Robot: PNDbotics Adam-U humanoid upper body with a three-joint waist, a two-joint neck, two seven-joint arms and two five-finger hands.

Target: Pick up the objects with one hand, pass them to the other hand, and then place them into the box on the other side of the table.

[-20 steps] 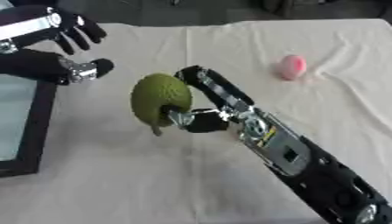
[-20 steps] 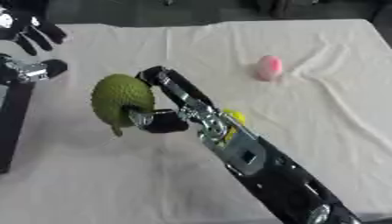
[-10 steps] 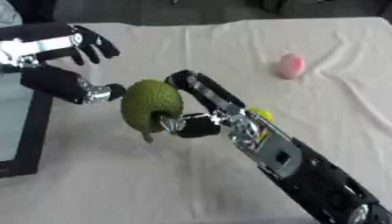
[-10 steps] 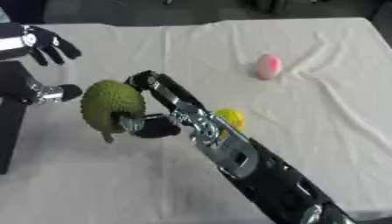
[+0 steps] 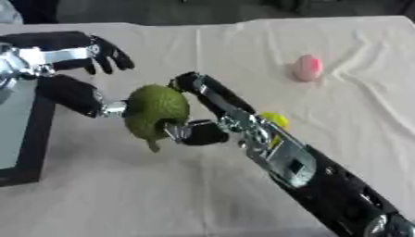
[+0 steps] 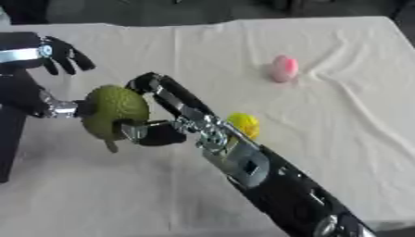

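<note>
1. Green fruit [image 5: 155, 111], bumpy with a little stem hanging off the bottom, just one of these. It's up in the air over the left-middle of the worktop [image 5: 122, 194], not resting on the cloth.
2. Right robot hand [image 5: 194, 109] is grasping it, fingers curled over the top and thumb tucked under the lower side. Its arm runs in from the bottom right corner.
3. Left robot hand [image 5: 77, 78] sits right next to the fruit on the left side, fingers spread out and released above, thumb tip right at the fruit's left edge. Can't tell if it's actually touching.
4. Two more small things lie on the cloth: one pink ball [image 5: 308, 67] far right, and one yellow ball [image 6: 244, 125] just beside the right arm, half hidden by it in the left eye view.
5. One box [image 5: 32, 139] with a dark rim at the left edge, only partly in view.
</note>
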